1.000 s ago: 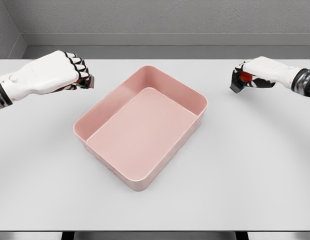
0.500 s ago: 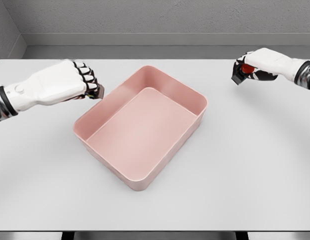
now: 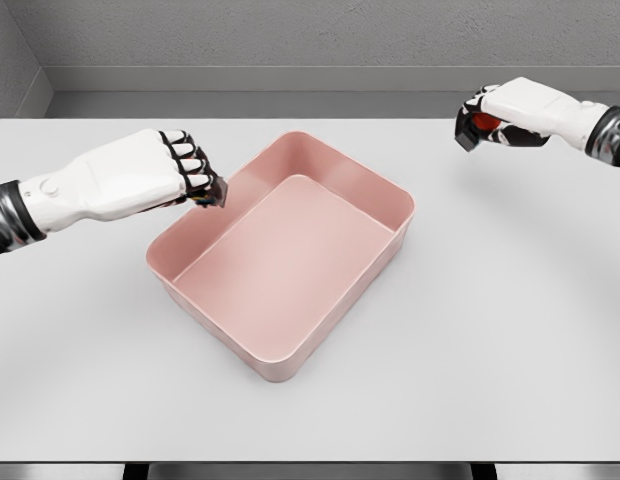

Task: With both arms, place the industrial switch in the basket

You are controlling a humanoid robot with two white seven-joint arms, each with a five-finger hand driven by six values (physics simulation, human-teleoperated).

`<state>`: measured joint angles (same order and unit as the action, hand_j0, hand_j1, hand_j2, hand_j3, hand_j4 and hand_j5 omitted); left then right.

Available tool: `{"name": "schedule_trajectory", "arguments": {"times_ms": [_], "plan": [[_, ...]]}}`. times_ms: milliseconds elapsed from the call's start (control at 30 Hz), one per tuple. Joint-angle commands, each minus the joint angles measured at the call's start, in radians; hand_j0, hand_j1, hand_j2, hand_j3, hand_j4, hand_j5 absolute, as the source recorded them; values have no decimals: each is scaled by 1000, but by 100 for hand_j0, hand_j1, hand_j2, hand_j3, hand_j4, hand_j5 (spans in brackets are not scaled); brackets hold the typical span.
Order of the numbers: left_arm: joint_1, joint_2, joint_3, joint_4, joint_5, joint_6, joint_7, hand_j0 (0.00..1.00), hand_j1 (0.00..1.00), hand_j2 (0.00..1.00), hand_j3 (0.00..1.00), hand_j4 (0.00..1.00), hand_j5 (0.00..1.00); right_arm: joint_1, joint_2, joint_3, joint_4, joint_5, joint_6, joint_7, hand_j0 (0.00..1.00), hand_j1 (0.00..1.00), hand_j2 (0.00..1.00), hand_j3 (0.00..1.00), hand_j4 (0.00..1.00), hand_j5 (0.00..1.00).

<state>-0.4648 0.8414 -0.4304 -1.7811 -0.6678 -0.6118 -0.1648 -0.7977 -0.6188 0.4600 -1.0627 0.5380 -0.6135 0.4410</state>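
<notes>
The left hand [image 3: 180, 172], fingers clamped on a small dark switch [image 3: 212, 193], hangs at the shallow pink plastic basket's [image 3: 252, 355] ten-o'clock rim, nearer than the right hand [image 3: 495, 112], gripping a red-and-black switch [image 3: 477, 127] at two o'clock.

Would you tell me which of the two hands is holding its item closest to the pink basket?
The left hand: its dark item sits right at the basket's upper-left rim, while the right hand holds its red-and-black item well off to the basket's right.

— Where do you see the basket [image 3: 281, 352]?
— Pink, rectangular, open-topped, sitting skewed mid-table.
— And the industrial switch [image 3: 476, 127]?
— You find it dark with a red part, far right, off the table, well apart from the basket.
</notes>
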Motion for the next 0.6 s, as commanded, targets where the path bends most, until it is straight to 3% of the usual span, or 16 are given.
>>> {"name": "schedule_trajectory", "arguments": {"times_ms": [0,267,567], "plan": [[0,-1,1,-6,5,1,1,79,79,79,79,79,79,0,1,-1,-8,-7,3,-1,48,48,48,48,48,48],[2,-2,1,-18,5,1,1,87,87,87,87,87,87,2,5,0,-53,-23,3,-2,48,48,48,48,48,48],[0,-18,2,-20,7,1,1,88,88,88,88,88,88,9,-1,8,-103,-58,3,-2,48,48,48,48,48,48]]}}
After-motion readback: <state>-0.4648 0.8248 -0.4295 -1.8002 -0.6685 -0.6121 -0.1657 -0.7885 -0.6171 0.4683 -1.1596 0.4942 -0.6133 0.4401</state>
